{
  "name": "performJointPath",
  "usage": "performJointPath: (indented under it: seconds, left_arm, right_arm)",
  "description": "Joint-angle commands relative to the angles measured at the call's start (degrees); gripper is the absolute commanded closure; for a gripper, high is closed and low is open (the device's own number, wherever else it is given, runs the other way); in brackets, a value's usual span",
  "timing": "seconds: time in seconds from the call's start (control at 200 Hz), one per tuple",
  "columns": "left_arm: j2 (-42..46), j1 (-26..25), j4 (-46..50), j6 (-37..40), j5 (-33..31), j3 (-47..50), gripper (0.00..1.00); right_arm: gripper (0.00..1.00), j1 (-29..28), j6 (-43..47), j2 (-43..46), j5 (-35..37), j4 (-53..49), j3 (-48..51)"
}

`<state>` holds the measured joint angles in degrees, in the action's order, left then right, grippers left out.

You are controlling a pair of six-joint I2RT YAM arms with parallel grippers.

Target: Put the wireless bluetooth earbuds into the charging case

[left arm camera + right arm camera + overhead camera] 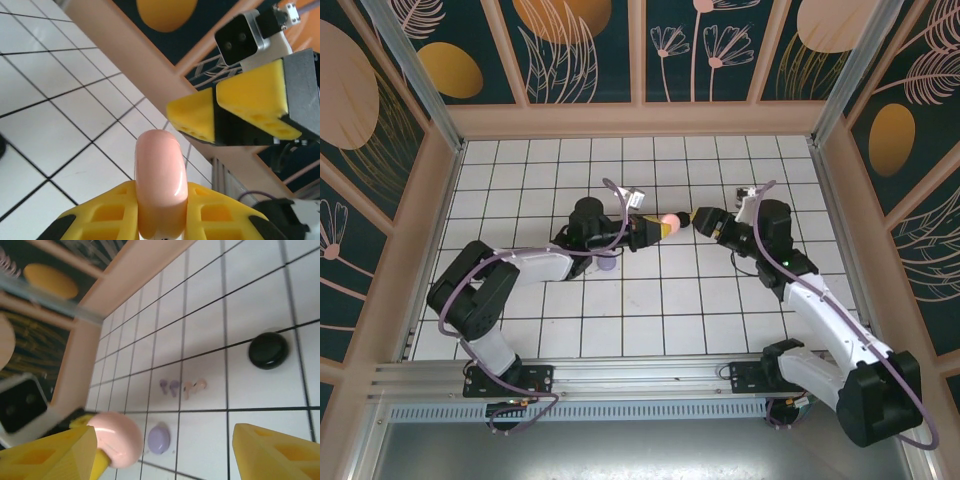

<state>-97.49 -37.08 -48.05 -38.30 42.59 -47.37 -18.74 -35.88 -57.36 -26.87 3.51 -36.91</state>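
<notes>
Pale pink earbuds lie just beside the lilac-grey earbuds on the white tiled table, centre of your right wrist view. A black round case sits to their upper right and a lilac round case below them. Your left gripper is clamped on the pink charging case. Your right gripper faces it, jaws apart.

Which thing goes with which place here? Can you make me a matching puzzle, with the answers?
Things:
1. pink case
2. black case
3. pink earbuds

Places:
A. on the white tiles, beside the lilac earbuds
B. gripped in the left claw
C. lying alone, away from the earbuds

Pairs: 1-B, 2-C, 3-A
</notes>
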Motion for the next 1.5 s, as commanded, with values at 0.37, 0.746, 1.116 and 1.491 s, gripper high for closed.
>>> performJointPath:
  seconds: [0.37,0.746,1.116,1.491]
  left_arm:
    - [2.32,0.01,6.48,3.32,8.72,-4.13,1.0]
    - [3.75,0.04,6.52,3.4,9.23,-4.13,1.0]
    - [5.82,0.0,6.57,3.85,9.36,-3.31,1.0]
    - [5.59,0.02,6.58,4.39,9.88,-3.06,1.0]
  right_arm:
    - [0.29,-3.33,9.9,-3.7,-8.42,1.18,-3.8]
    - [0.34,-4.27,11.4,-7.62,-3.09,-1.26,-4.54]
    - [0.39,1.59,9.43,-5.97,-2.21,-0.72,0.68]
    - [0.4,2.54,10.21,2.75,-13.02,-1.8,-0.09]
